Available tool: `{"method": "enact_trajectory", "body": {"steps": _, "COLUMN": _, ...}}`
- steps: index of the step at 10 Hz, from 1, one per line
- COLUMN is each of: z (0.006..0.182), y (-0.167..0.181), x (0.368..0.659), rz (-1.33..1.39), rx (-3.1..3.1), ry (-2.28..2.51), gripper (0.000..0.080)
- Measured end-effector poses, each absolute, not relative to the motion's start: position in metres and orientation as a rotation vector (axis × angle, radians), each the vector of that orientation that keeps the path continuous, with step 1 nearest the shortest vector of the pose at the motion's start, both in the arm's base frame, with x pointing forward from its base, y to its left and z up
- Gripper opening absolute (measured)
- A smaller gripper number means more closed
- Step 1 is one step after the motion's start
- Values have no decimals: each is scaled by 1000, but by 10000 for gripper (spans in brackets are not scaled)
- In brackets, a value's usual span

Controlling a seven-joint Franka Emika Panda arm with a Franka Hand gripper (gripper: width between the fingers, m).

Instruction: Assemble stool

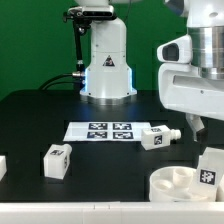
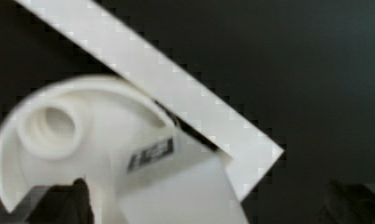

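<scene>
The round white seat (image 1: 178, 183) lies at the table's front on the exterior view's right, and a tagged white leg (image 1: 210, 166) stands at its far right edge. My gripper (image 1: 195, 128) hangs above and behind them, open and empty. In the wrist view the seat (image 2: 59, 130) shows a round socket at the left, and the leg, its tag blurred, shows between my fingertips (image 2: 210, 205); the dark fingertips (image 2: 59, 205) stand wide apart. Another leg (image 1: 158, 137) lies beside the marker board (image 1: 98, 130). A third leg (image 1: 57, 160) lies at the front left.
The robot base (image 1: 105, 65) stands at the back centre. A further white part (image 1: 2, 166) is cut off at the exterior view's left edge. A white strip (image 2: 166, 80) crosses the wrist view diagonally, beyond the seat.
</scene>
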State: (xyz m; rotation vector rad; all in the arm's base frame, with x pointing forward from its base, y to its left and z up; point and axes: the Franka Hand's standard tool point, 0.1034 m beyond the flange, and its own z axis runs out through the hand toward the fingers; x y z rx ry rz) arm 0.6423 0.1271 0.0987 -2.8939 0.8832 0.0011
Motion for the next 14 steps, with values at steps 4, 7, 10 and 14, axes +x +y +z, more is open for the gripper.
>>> {"method": "enact_trajectory", "body": {"steps": 4, "z": 92, "y": 125, "x": 639, "rz": -48, "rx": -3040, "ry": 263, "gripper": 649}}
{"method": "enact_trajectory", "body": {"steps": 7, "z": 92, "y": 122, "x": 638, "rz": -51, "rx": -3057, "ry": -81, "gripper": 649}}
{"method": "enact_trajectory", "body": {"steps": 10, "z": 88, "y": 132, "x": 627, "rz": 61, "rx": -2960, "ry": -835, "gripper": 649}}
{"method": "enact_trajectory", "body": {"steps": 14, "z": 84, "y": 123, "x": 630, "rz": 58, "rx": -2798, "ry": -1333, "gripper": 649}}
